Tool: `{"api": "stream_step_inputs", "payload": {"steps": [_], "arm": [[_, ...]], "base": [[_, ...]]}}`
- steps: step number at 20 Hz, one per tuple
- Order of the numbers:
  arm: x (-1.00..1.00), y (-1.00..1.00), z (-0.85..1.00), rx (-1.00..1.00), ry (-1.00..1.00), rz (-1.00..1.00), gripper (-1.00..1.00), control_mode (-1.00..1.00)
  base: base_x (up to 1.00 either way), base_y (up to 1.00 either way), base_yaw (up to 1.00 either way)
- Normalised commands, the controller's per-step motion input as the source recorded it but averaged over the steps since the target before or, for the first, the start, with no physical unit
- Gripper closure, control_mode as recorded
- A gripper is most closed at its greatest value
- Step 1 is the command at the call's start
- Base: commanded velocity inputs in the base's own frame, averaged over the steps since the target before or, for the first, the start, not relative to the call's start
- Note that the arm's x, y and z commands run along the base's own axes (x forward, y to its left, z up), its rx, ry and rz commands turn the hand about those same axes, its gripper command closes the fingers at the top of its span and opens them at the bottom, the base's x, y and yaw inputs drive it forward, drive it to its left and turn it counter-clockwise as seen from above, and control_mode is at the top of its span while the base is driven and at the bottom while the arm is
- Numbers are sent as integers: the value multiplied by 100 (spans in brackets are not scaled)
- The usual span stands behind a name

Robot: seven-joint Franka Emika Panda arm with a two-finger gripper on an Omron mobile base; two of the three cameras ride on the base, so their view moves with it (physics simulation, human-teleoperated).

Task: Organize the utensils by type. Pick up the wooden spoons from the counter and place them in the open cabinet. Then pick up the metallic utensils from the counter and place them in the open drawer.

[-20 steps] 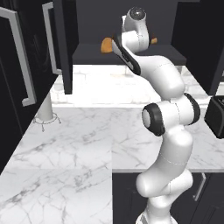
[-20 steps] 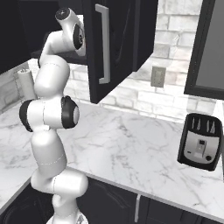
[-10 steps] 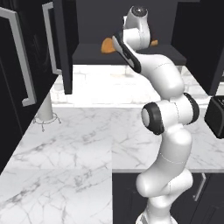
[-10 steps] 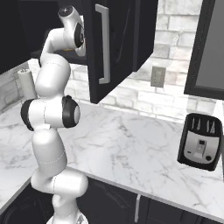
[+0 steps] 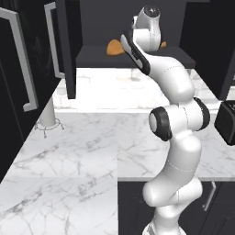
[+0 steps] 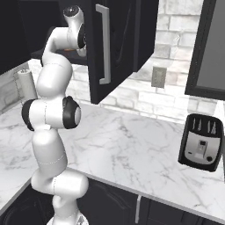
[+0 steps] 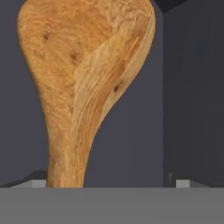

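A white robot arm with dark joints reaches up from in front of a white marble desk with grey veins [image 5: 82,151] into an open dark wall cabinet [image 5: 133,57]. A large tan-orange wooden spoon with a broad round bowl [image 7: 83,78] lies on the cabinet shelf, its bowl visible in the left base view at about nine o'clock from the arm's wrist. The end effector is released, jaws spread wide, so the spoon seems to rest on the shelf by its own weight, probably just set down there as the task asks.

The hand view gives the close look: the spoon's grain, the bowl at twelve o'clock, the handle running to six o'clock against the dark cabinet interior. The right base view instead shows a black toaster [image 6: 201,143] on the desk at about four o'clock and the open cabinet door with its pale bar handle [image 6: 104,44]. The left base view adds a white paper towel roll [image 5: 48,117] at nine o'clock.
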Motion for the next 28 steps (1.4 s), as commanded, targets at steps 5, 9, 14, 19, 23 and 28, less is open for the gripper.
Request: {"api": "stream_step_inputs", "payload": {"steps": [5,9,14,19,23,28], "arm": [[-9,0,-15,3,-17,0,-100,-100],[-2,0,-3,9,-9,0,-100,-100],[-3,0,-3,22,-4,-1,-100,-100],[15,-1,2,28,1,0,-100,-100],[14,0,1,31,8,0,-100,-100],[2,5,2,28,0,0,-100,-100]], "base": [[0,0,0],[0,0,0],[0,0,0],[0,0,0],[0,0,0],[0,0,0]]}}
